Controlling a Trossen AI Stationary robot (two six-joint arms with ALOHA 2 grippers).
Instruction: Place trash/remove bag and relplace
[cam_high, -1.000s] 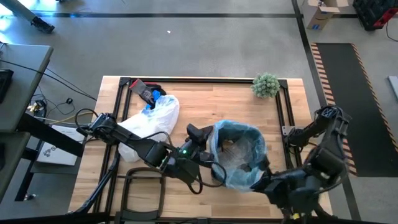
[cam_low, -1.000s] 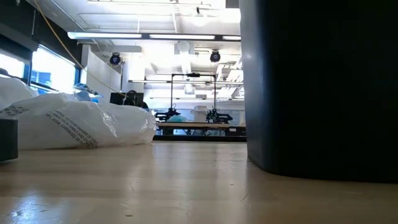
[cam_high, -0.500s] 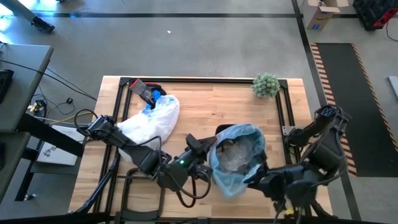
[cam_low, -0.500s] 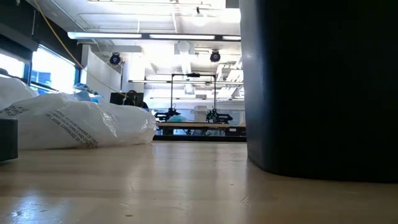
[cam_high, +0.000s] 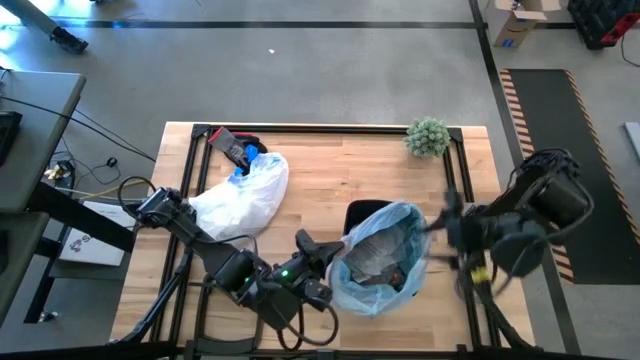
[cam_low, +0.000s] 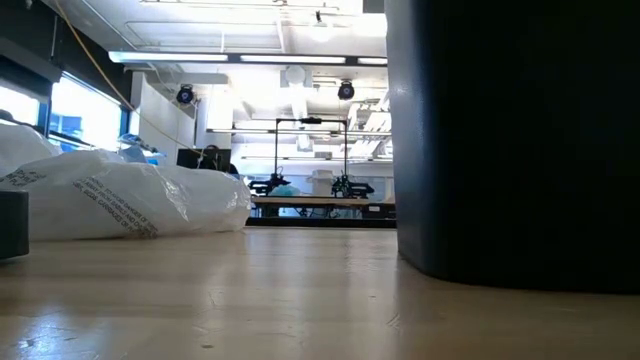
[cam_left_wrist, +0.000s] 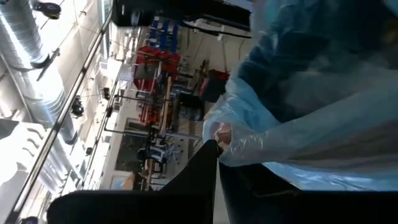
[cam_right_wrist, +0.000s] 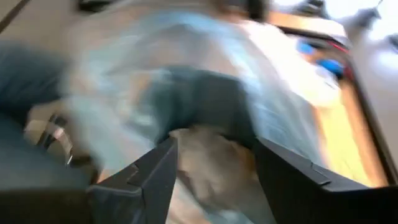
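High view: the light-blue bag (cam_high: 375, 262) sits in a dark bin at about five o'clock on the table (cam_high: 340, 165), crumpled brown trash (cam_high: 378, 250) inside. The left gripper (cam_high: 322, 248) is at the bag's nine o'clock rim; the right gripper (cam_high: 447, 228) is off at three o'clock, blurred.

Low view: only the dark bin wall (cam_low: 510, 140) and a whiter plastic bag (cam_low: 120, 200).

Left wrist view: its fingers are closed, pinching a fold of bag rim.

Right wrist view: its fingers (cam_right_wrist: 140, 180) are spread wide, empty, facing the bag.

The bag-removal step seems underway; next the right claw likely needs the opposite rim.
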